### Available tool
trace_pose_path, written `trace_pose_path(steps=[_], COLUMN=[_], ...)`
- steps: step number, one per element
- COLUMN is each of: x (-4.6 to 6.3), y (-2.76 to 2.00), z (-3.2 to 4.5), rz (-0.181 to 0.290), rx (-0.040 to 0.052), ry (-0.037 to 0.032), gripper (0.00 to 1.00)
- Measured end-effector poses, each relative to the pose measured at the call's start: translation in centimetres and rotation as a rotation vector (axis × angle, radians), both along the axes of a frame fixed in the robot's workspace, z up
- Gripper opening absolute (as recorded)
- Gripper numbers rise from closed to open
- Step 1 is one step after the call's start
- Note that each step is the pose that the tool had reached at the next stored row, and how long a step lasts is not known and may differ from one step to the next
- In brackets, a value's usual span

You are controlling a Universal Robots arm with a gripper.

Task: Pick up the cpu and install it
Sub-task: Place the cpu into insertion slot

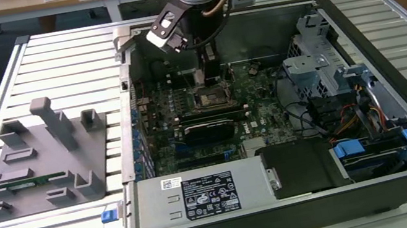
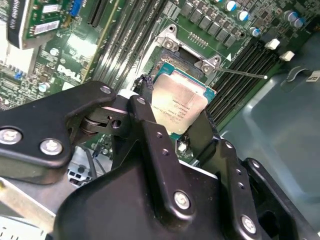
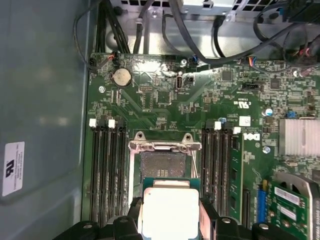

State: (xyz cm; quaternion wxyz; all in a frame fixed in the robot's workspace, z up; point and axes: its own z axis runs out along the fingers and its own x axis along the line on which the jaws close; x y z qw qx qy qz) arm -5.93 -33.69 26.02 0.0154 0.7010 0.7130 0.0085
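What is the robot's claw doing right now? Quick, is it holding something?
Gripper: closed, holding the cpu by its edges just above the open socket.

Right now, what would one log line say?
claw: shut on cpu | cpu: held just off the open socket | install: not yet done

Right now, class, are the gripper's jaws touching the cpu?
Touching. In the second wrist view the black jaws of the gripper press against two opposite edges of the cpu, with no gap on either side.
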Motion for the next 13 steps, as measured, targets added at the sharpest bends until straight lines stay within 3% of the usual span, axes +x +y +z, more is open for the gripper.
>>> trace_pose_path(steps=[4, 13], x=[0.0, 0.3], y=[0.02, 0.03], z=[-0.70, -1.51], rz=[0.000, 0.000], rx=[-0.0001, 0.0000], ry=[-0.0004, -0.0041], gripper=[0.54, 0.54])
